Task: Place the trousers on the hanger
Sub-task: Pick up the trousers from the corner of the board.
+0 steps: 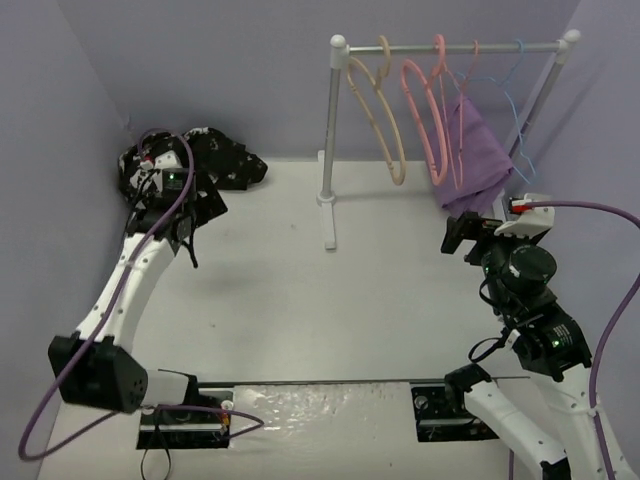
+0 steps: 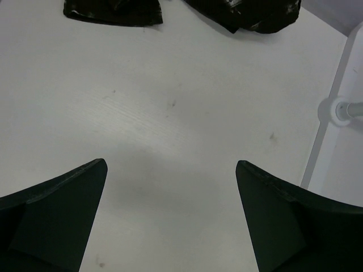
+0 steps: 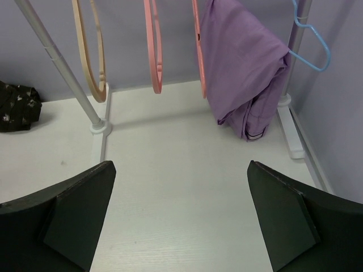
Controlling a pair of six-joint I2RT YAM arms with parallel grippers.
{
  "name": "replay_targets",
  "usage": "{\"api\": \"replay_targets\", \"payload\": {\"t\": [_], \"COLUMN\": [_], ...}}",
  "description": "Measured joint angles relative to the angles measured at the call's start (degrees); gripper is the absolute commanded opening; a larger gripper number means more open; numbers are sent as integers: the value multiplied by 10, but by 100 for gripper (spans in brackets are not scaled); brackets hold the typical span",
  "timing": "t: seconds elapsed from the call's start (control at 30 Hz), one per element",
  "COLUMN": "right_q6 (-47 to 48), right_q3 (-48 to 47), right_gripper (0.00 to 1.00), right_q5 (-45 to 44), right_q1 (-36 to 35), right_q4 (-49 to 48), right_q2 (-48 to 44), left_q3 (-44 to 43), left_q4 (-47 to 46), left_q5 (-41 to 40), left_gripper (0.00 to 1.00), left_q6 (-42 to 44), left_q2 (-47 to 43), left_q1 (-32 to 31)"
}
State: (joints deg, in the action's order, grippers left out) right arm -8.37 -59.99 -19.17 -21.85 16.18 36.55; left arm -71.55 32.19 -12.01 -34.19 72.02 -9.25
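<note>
The trousers (image 1: 225,160) lie in a crumpled black heap flecked with white, at the far left corner of the table (image 1: 300,300), close against the wall. The hanger (image 1: 396,170), thick and cream, hangs by its hook near the left end of the rack (image 1: 410,48), well apart from the trousers.

My left pincer (image 2: 170,164) hovers over open tabletop beside the heap. Its fingers are spread wide with nothing between them. The nearest edge of the trousers shows only along the top of my left wrist view, clear of my fingertips.

My right pincer (image 3: 181,164) stands just as wide apart and grips nothing. It points toward the rack from the near right side.

Further along the rail, to the right of the hanger, are a thick pink hanger (image 1: 436,170), a purple cloth (image 1: 470,160) hanging down, and a thin blue wire hanger (image 1: 515,90).
</note>
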Motion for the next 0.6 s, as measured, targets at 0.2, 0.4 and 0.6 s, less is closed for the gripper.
{"api": "replay_targets", "payload": {"t": [0.2,0.4,0.6], "right_q6": [0,-6,-10], "right_q3": [0,7,9], "right_gripper": [100,100,100], "right_q5": [6,22,36], "right_q1": [0,0,0], "right_q4": [0,0,0], "right_q2": [16,37,71], "left_q3": [-148,-350,-566], "left_q4": [-74,-104,-82], "left_q5": [-11,-29,-75], "left_gripper": [97,97,97], "left_q6": [-52,-77,-84], "left_q2": [225,431,610], "left_q1": [-1,-5,-18]}}
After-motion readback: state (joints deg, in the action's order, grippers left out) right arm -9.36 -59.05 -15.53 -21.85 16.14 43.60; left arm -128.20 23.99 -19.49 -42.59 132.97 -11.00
